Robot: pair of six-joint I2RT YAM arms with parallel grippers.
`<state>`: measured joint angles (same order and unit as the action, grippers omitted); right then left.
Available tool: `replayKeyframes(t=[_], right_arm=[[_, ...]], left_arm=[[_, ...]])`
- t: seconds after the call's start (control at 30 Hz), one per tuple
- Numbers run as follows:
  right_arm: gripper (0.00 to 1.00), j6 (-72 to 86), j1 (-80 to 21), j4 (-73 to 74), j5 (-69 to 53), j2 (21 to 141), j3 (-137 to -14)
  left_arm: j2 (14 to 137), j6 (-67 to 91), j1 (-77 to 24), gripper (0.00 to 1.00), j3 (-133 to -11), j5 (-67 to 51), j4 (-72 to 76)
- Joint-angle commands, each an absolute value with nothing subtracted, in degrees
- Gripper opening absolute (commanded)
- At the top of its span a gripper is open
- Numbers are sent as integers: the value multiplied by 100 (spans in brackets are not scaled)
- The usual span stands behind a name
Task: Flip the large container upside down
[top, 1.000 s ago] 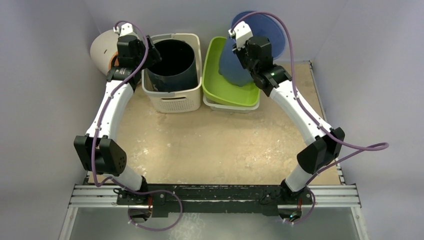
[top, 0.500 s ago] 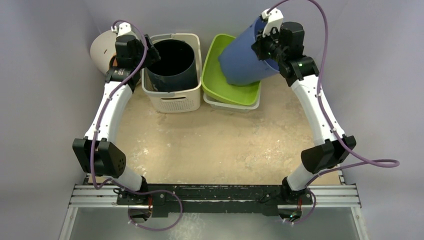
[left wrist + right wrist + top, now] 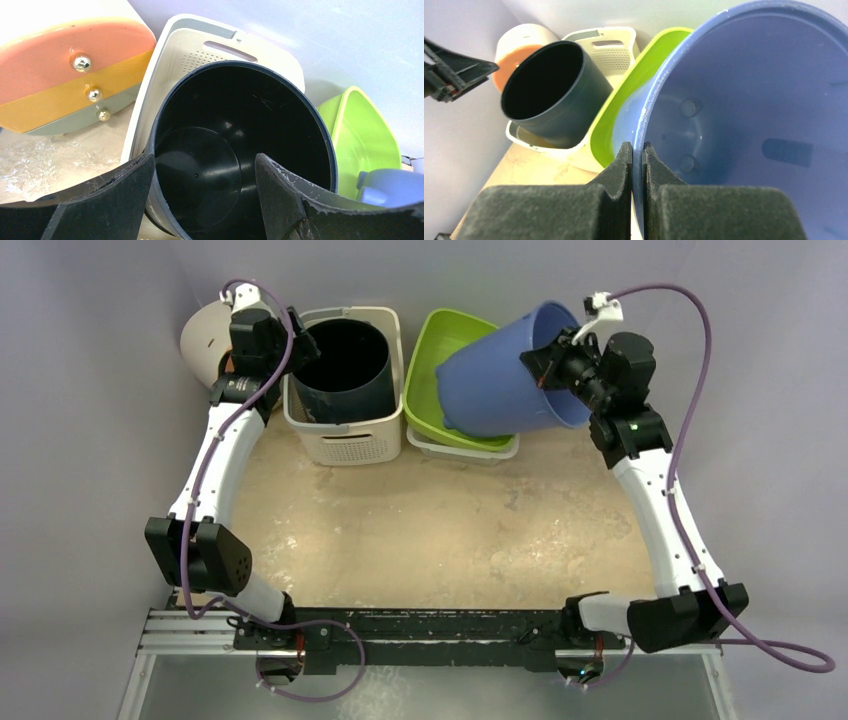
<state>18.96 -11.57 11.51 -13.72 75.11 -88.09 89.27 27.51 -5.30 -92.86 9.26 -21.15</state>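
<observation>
Mid-flip: my right claw [image 3: 636, 150] pinches the blue bucket [image 3: 495, 390] by its rim, tipped sideways over the green tub [image 3: 425, 370]. Next I'd roll the wrist, mouth down. Left claw [image 3: 202, 162] wide, empty.

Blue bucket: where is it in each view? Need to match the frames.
Top external: blue bucket at upper right, tilted over the green tub.
Left wrist: blue bucket is a sliver in the bottom right corner.
Right wrist: blue bucket fills the right half, rim pinched by the right end effector.
Shared landmark: green tub, next to it in every view.
</observation>
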Motion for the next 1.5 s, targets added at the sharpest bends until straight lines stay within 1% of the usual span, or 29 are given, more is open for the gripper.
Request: replayKeyframes(t=[0.0, 0.1, 0.17, 0.23, 0.37, 0.47, 0.6, 0.77, 0.93, 1.1, 1.2, 1.47], right_arm=[[0, 2846, -857, -220, -1596, 7181, -7902], [0, 2939, -702, -267, -1474, 7111, -7427], [0, 3024, -471, -295, -1622, 7138, -7188], [0, 3262, -99, -590, -2071, 7174, -6800], [0, 3923, 631, -1584, -3341, 7409, -5950], [0, 4152, 878, -2165, -3799, 7589, -5598], [0, 4078, 1069, -2216, -3835, 7901, -5589], [0, 3746, 1239, -1672, -3468, 8286, -5714], [9, 3596, 1453, -1395, -3041, 8562, -5622], [11, 3696, 1666, -1514, -2979, 9006, -5431], [18, 3730, 1717, -1569, -2911, 9226, -5397], [18, 3669, 1806, -1724, -2845, 9659, -5139]], left_arm=[[8813, 2841, -545, 73, -9360, 930, -1771], [8813, 2836, -545, 73, -9335, 941, -1731], [8816, 2845, -545, 73, -9309, 947, -1702], [8835, 2858, -547, 73, -9300, 949, -1683], [8871, 2853, -545, 73, -9298, 957, -1674], [8903, 2830, -545, 73, -9290, 1010, -1672], [8965, 2829, -546, 73, -9298, 1015, -1640], [9033, 2806, -545, 73, -9333, 1053, -1640], [9106, 2770, -545, 73, -9325, 1067, -1668], [9167, 2715, -549, 73, -9346, 1094, -1682], [9220, 2690, -545, 73, -9396, 1107, -1707], [9324, 2645, -545, 73, -9475, 1125, -1772]])
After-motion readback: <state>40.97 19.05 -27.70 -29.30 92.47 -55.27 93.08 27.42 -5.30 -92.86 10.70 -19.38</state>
